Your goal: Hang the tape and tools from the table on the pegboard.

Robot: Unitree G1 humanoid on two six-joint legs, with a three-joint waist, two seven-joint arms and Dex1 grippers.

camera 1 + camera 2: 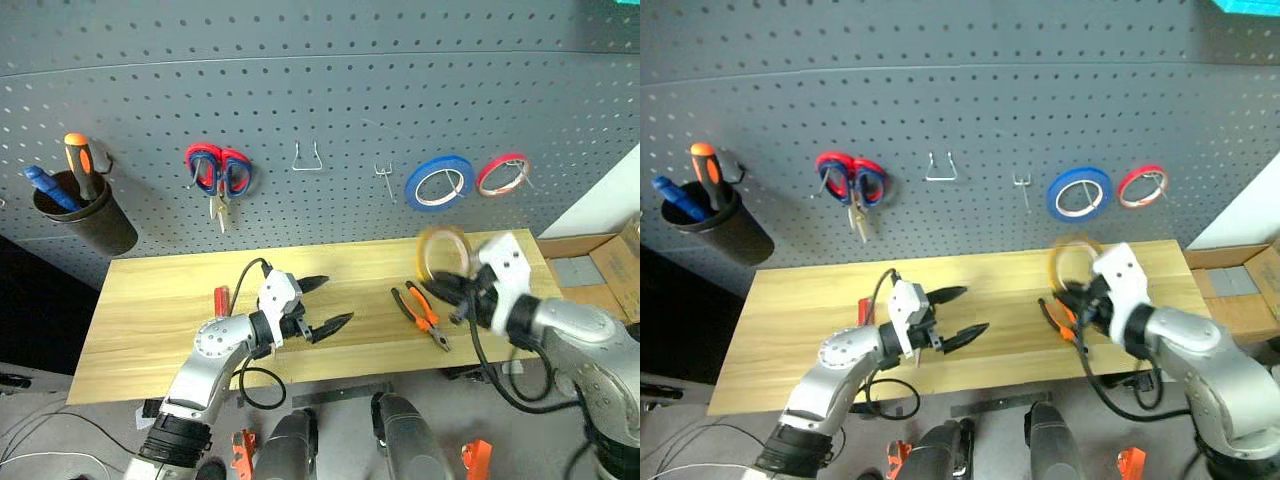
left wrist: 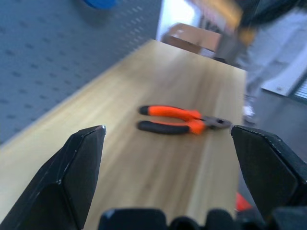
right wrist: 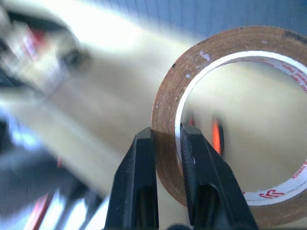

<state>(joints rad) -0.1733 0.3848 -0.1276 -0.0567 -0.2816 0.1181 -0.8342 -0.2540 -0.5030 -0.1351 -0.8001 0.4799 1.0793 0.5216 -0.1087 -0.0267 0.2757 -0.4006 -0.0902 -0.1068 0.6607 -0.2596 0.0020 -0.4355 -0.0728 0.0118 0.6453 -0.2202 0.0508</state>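
Left gripper (image 1: 326, 305): you have it low over the near-middle of the table, black fingers spread wide, nothing between them. It points across the board toward the pliers.
Right gripper (image 3: 168, 143): your fingers are pinched on the wall of the tape (image 3: 230, 124), one finger outside the ring and one inside the open centre. The ring is lifted clear of the table, above its right end.
Tape: yellow-tan ring, blurred in the head views (image 1: 443, 251); white inner core with red print seen from the right wrist.
Pliers (image 1: 424, 317): orange-and-black handles, lying flat on the table right of centre, just beside and below the raised tape.
Screwdriver (image 1: 221, 298): red handle lying on the table, close to your left forearm; most of it is hidden.
Table (image 1: 160, 310): light wood planks, grain running lengthwise, near edge toward you.
Pegboard (image 1: 330, 90): dark grey panel behind the table, rows of small holes.
On pegboard, left to right: red-and-blue scissors (image 1: 219, 175), bare wire hook (image 1: 306, 160), small hook (image 1: 383, 178), blue tape ring (image 1: 438, 183), red tape ring (image 1: 502, 175).
Cup (image 1: 85, 215): dark holder at far left with orange and blue-handled tools.
Room: cardboard box (image 1: 590, 262) past the table's right end.
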